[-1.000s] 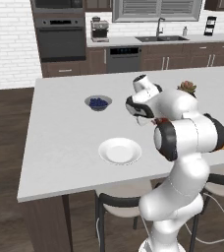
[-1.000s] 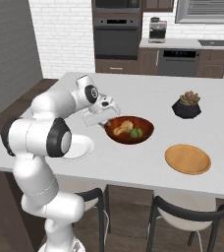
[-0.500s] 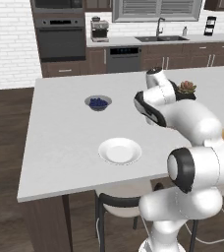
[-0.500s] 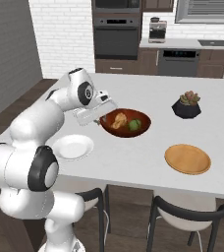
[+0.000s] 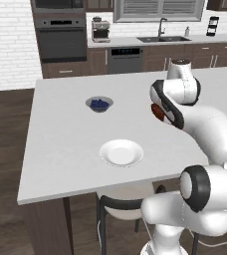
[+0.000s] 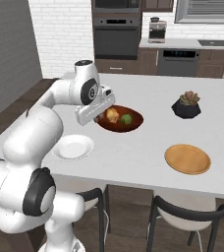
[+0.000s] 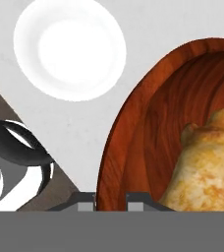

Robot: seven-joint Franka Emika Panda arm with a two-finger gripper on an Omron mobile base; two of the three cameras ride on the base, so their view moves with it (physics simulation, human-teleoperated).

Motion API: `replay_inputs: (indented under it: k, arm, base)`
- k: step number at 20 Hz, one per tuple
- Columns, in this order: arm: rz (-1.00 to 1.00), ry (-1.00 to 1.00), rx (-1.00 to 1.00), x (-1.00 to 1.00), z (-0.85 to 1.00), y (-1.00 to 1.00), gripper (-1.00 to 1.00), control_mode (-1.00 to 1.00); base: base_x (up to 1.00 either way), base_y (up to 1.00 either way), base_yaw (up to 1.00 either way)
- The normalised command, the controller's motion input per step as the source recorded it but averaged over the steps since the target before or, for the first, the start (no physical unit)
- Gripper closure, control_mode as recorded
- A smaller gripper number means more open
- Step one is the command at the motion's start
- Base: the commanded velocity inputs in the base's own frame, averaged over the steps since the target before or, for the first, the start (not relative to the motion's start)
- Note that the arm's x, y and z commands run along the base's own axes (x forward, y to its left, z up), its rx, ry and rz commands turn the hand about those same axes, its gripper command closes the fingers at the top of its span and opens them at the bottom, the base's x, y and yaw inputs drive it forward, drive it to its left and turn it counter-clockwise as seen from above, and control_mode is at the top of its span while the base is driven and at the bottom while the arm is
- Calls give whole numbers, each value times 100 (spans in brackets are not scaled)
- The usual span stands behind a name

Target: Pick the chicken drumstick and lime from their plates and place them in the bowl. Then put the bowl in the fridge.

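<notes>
Gripping the bowl (image 6: 120,119) by its near rim, the claw (image 7: 110,199) pinches the edge while drumstick (image 6: 113,115) and lime (image 6: 126,118) sit inside, over the counter (image 6: 148,142). Risk: a one-sided rim hold may let the bowl tip or slip, spilling both before reaching the fridge.

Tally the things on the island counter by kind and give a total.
Plates: 2, white plate and wooden plate
Bowls: 2, wooden bowl and grey bowl of blueberries
Food in the wooden bowl: 2, chicken drumstick and lime
Potted succulents: 1
Small brown object at the counter's right: 1
Total: 8
</notes>
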Motion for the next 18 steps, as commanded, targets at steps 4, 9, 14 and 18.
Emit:
replay_inputs:
  k: [4,9,14,18]
  arm:
    - [45,-3,-4,-34,0,37,100,-100]
    - [37,-5,-15,-54,7,88,100,-100]
    - [17,-2,-7,-85,54,45,100,-100]
    - [10,0,0,-73,66,-16,100,-100]
  base:
    - [0,0,0]
    - [0,0,0]
    - [0,0,0]
    - [0,0,0]
